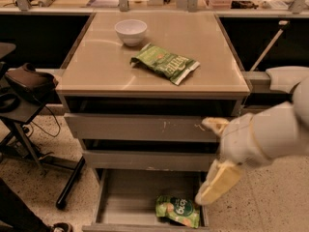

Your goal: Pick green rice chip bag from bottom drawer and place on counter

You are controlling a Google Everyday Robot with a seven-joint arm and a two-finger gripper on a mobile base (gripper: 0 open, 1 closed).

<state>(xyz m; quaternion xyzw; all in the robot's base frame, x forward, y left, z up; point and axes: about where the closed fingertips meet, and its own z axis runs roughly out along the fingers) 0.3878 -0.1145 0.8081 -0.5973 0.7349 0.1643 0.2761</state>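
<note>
The green rice chip bag (177, 210) lies flat in the front right corner of the open bottom drawer (126, 197). The beige counter (96, 69) tops the grey cabinet above it. My gripper (204, 161) hangs in front of the cabinet's right side, just above and right of the bag. It is open and empty. One yellowish finger (215, 124) is up by the top drawer front, and the other (218, 181) points down toward the bag's right edge.
A longer flat green bag (164, 63) and a white bowl (131, 31) sit on the counter. The two upper drawers (140, 127) stand slightly open. A black chair and stand (24, 83) are at the left. Speckled floor surrounds the cabinet.
</note>
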